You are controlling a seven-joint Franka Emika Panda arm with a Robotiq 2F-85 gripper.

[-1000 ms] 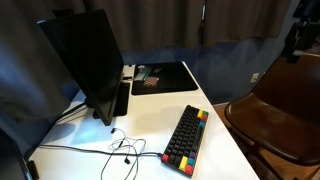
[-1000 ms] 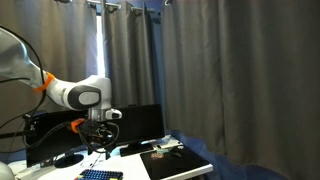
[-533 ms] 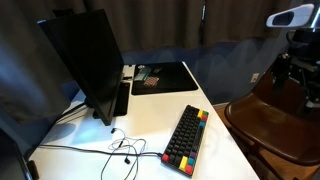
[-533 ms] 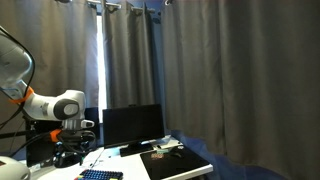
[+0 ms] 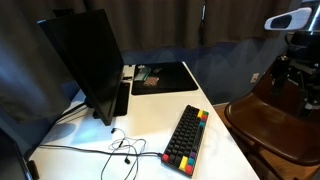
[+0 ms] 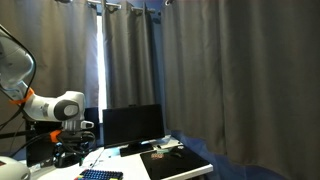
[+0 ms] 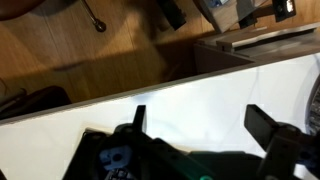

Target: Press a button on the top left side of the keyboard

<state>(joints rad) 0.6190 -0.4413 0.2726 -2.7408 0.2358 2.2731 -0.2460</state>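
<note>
Lying flat on the white bench [image 5: 215,115], the keyboard [image 5: 187,138] sits near the front edge, beside the monitor [image 5: 85,60] and in front of the mouse mat [image 5: 160,76]. Rigid, light, likely to skid if pushed sideways; keys give only to a straight downward press, so no grasp needed. End effector [image 7: 205,125] hovers off the bench edge, well apart from the keyboard, fingers [image 7: 268,128] spread, holding nothing. Loose cable [image 5: 118,150] lies beside the keyboard.

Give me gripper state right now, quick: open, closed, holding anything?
Gripper: open. In the wrist view the jaws stand wide apart over the white table, nothing between them. Not touching the keyboard.
</note>
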